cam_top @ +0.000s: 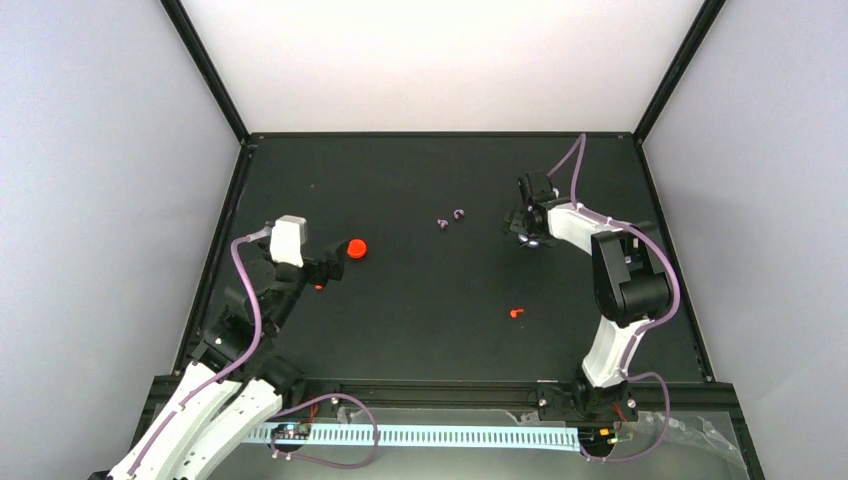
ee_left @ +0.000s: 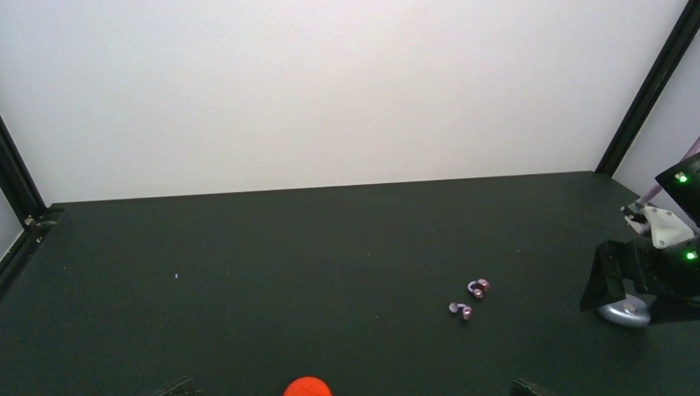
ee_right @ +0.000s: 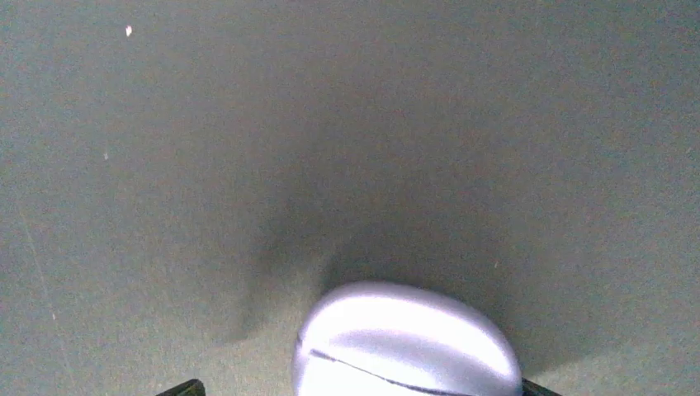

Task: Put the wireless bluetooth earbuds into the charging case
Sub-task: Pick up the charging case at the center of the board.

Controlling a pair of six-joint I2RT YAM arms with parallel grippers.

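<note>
The two earbuds (cam_top: 443,224) (cam_top: 459,213) lie side by side on the black table, mid-back; they also show in the left wrist view (ee_left: 461,310) (ee_left: 478,288). The charging case (ee_right: 409,342), pale lavender and with its lid shut, lies on the table between the wide-apart fingertips (ee_right: 186,388) of my right gripper (cam_top: 527,230). The right fingertip is close to the case and the left one stands apart from it. The case also shows in the top view (cam_top: 534,242) and the left wrist view (ee_left: 625,312). My left gripper (cam_top: 335,262) is open and empty at the left.
A round red cap (cam_top: 357,248) sits just ahead of my left gripper's open fingers, also in the left wrist view (ee_left: 307,386). Small red bits lie by the left gripper (cam_top: 318,287) and at centre front (cam_top: 516,313). Black frame posts edge the table.
</note>
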